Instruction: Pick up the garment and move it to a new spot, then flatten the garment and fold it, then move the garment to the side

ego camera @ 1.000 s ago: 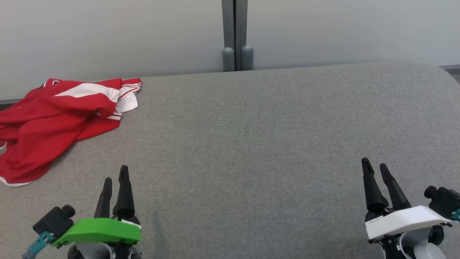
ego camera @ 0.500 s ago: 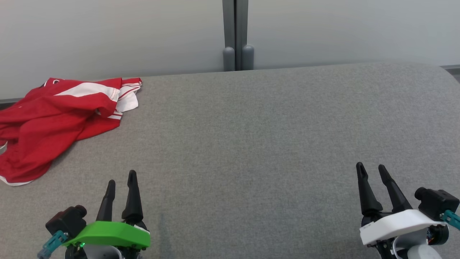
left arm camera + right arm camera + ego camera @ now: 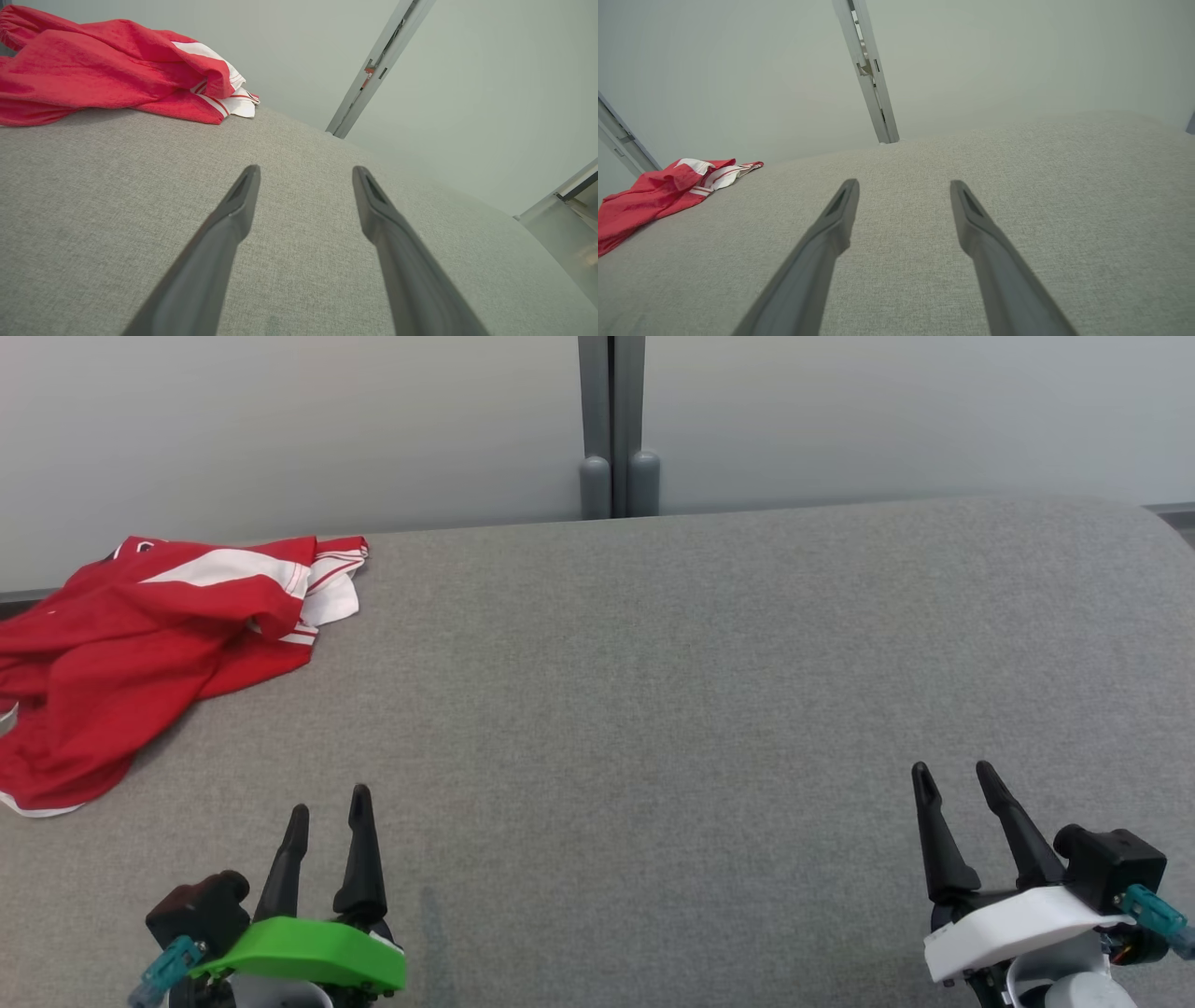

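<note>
1. Because the grey fabric surface (image 3: pixel 709 691) fills most of the head view, the coming reach depends on where things sit on it.
2. The red garment (image 3: pixel 140 644) lies crumpled at the far left, partly cut off by that view's left edge. Its long axis runs diagonally from the near left up to the far edge of the surface.
3. The left gripper (image 3: pixel 329 803) hovers at the near left with its two fingers spread and nothing between them. The garment lies ahead of it and to its left, and this arm is clearly the nearer one.
4. The right gripper (image 3: pixel 953 771) is likewise spread and empty at the near right, well apart from the garment.
5. The white-striped corner (image 3: pixel 327 588) is the part of the garment nearest the middle, so it is probably the easiest grasp point for the left arm.
</note>
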You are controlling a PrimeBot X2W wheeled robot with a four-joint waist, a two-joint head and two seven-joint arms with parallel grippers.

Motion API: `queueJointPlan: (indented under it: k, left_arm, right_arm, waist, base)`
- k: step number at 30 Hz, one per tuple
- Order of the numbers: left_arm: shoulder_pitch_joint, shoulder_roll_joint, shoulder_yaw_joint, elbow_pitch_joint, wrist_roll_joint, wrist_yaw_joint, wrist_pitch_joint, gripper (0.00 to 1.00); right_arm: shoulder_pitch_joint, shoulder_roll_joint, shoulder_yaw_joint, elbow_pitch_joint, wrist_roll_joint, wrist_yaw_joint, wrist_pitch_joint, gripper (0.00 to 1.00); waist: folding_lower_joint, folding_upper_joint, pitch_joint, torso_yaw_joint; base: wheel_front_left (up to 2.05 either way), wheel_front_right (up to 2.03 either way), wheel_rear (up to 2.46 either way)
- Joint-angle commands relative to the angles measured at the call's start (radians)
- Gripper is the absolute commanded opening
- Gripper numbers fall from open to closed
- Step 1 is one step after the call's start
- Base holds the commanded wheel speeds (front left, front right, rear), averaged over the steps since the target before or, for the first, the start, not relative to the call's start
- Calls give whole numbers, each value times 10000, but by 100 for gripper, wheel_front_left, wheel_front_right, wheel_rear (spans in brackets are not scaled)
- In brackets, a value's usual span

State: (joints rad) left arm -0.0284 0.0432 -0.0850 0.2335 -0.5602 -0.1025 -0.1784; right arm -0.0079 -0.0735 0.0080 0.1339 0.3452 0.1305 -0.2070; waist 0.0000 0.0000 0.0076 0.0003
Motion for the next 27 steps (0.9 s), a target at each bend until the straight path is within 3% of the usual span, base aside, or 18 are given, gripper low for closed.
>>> queueJointPlan:
  k: [1, 27]
  left_arm:
    - [76, 79, -11, -14, 204, -20, -108, 100]
    - [107, 97, -213, 567, 1737, -120, -637, 100]
  right_arm:
    - [79, 8, -50, -61, -297, 2, -91, 100]
    - [169, 160, -184, 139, -2518, 3, -430, 100]
  waist:
    - [0, 0, 3, -2]
    - [0, 0, 30, 22]
  base:
    - [0, 0, 0]
    - [0, 0, 0]
